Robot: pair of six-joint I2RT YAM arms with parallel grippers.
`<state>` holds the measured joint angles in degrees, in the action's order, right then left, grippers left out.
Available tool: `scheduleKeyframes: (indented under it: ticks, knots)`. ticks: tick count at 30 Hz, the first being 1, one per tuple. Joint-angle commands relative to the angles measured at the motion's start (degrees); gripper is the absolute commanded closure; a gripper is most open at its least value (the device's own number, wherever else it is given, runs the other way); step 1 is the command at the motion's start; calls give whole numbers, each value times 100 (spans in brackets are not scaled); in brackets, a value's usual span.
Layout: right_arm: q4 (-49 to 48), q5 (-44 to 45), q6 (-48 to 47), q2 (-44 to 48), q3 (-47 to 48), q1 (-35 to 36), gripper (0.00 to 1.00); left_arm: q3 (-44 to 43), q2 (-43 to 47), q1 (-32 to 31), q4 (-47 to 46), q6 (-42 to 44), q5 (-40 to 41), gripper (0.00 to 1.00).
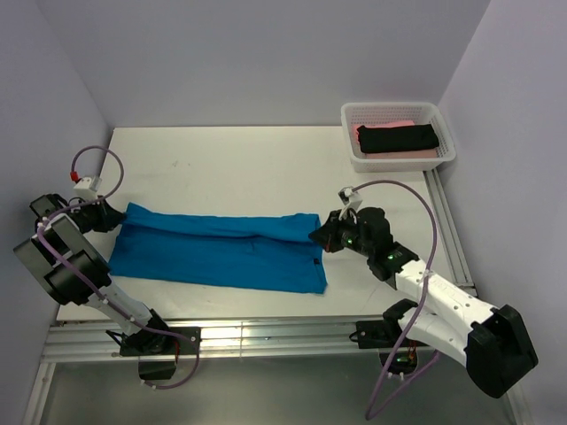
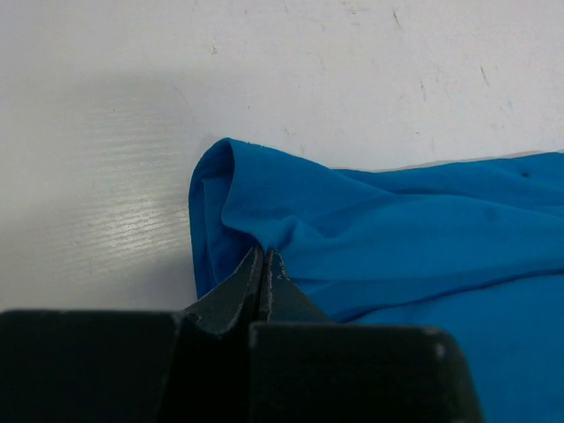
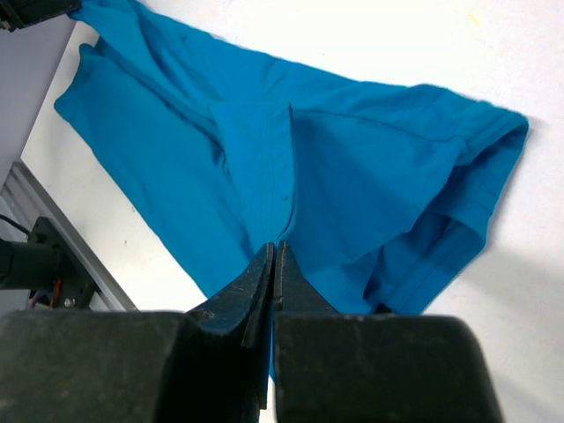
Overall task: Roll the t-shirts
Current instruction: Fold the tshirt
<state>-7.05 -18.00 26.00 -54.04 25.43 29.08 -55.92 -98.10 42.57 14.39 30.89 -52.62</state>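
Note:
The turquoise-blue t-shirt [image 1: 221,250] lies folded into a long band across the near part of the table. My left gripper [image 1: 115,215] is shut on the shirt's far-left corner; the left wrist view shows its tips [image 2: 263,254] pinching a fold of the blue cloth [image 2: 397,220]. My right gripper [image 1: 317,235] is shut on the shirt's far-right edge; the right wrist view shows its tips [image 3: 276,248] pinching the blue cloth [image 3: 352,167]. The black t-shirt [image 1: 398,138] lies on top of the pink t-shirt [image 1: 416,152] in the basket.
The white mesh basket [image 1: 446,129] stands at the table's far right corner. Grey walls close in the left, back and right sides. A metal rail [image 1: 266,336] runs along the near edge of the white table [image 1: 230,168].

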Motion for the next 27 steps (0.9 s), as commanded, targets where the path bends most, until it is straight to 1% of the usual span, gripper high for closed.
scheduleKeyframes:
  ticks: [1, 12, 14, 17, 18, 19, 21, 22, 23, 24, 26, 27]
  knots:
    - [-16, 104, 89, 244, -108, 80, 100, 29, 11, 32, 37, 233, -143, 100]
    - [72, 192, 283, 605, -530, 291, 100, 169, -7, 85, 37, 294, -3, 100]
    - [98, 226, 336, 597, -618, 370, 100, 178, -59, 85, 55, 338, 58, 98]
    - [81, 262, 414, 456, -758, 589, 100, 152, -191, 155, 178, 487, 24, 90]
    - [55, 305, 441, 378, -794, 633, 100, 134, -252, 182, 274, 549, -20, 82]
    - [11, 332, 519, 351, -898, 686, 100, 117, -270, 278, 309, 593, -81, 77]
    - [-59, 358, 608, 333, -1004, 809, 94, 90, -314, 383, 423, 751, -265, 73]
    - [-103, 376, 695, 333, -1101, 836, 92, 64, -341, 471, 615, 978, -318, 69]
    - [-104, 367, 731, 350, -1136, 871, 88, -15, -367, 507, 765, 1128, -354, 63]
    - [-95, 350, 757, 359, -1154, 880, 77, -50, -428, 542, 932, 1268, -459, 61]
    - [-16, 306, 793, 368, -1146, 898, 71, -120, -472, 639, 1275, 1628, -538, 61]
    - [89, 306, 767, 368, -1085, 924, 63, -138, -499, 717, 1398, 1778, -574, 59]
